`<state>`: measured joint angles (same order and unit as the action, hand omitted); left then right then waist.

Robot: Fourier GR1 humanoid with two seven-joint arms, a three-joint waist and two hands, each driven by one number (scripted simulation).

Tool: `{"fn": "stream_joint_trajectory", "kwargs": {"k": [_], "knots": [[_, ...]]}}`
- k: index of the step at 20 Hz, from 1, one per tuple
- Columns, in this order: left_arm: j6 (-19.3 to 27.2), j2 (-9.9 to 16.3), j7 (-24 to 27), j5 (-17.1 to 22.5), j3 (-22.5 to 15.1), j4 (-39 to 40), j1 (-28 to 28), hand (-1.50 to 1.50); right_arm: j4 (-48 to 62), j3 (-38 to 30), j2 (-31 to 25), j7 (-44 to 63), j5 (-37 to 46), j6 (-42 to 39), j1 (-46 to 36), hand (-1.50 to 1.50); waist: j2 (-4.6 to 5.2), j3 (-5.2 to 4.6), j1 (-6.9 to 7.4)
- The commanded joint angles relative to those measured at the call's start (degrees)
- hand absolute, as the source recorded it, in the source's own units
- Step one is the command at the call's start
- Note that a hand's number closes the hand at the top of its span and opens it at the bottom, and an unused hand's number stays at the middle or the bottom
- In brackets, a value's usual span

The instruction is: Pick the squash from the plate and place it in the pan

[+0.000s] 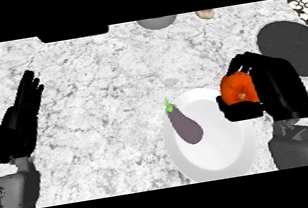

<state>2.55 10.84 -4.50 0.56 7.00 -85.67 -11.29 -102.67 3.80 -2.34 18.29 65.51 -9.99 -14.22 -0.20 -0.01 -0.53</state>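
Squash (pixel 238 88) in the right hand (pixel 274 88), held at the right rim of the white plate (pixel 218 159), fingers and thumb curled round the orange body; whether it is clear of the plate or touching the rim cannot be told from this steep angle. The dark round pan (pixel 295 47) lies up and to the right on the marbled counter (pixel 121 65), near the hand but apart from it, its far side just inside the view's edge; a purple eggplant (pixel 186 126) with a green stem rests on the plate's left half. The left hand (pixel 18 122) rests spread, fingers up, near the view's left edge. The squash looks rounded, stiff and smooth-skinned, likely of moderate weight and apt to slip if pinched at one end; a wrap round its widest middle, as seen here, seems the soundest hold. Much of the squash hides behind the fingers, so its full shape and any stem are unclear; a grey round object (pixel 157 22) and a pale one (pixel 205 14) at the counter's far edge are cropped and cannot be named.
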Motion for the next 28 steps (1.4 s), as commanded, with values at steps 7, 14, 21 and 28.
{"fn": "stream_joint_trajectory", "kwargs": {"k": [7, 14, 21, 28], "knots": [[1.6, -1.5, 0.5, -1.5, -0.9, 1.0, -1.5, 0.00, 10.7, -25.1, -7.0, -8.1, -21.1, 4.4, -9.7, 1.50, 0.41, 0.07, 0.57], [-1.3, -0.1, -0.9, 0.1, -0.9, -1.9, -0.3, 0.00, 40.7, -32.4, -19.8, -21.4, -19.6, 13.9, -19.1, 1.50, 0.76, 0.12, 2.18], [0.3, -1.9, 0.8, -1.3, -1.7, 1.6, -2.9, 0.00, 61.8, -34.5, -29.9, -30.1, -13.5, 24.9, -23.9, 1.50, 1.36, 0.19, 3.08], [-1.0, -1.9, 0.9, -1.0, -2.5, 1.7, -3.9, 0.00, 77.3, -37.5, -32.0, -35.5, -14.1, 32.5, -28.1, 1.50, 2.23, 0.38, 5.18]]}}
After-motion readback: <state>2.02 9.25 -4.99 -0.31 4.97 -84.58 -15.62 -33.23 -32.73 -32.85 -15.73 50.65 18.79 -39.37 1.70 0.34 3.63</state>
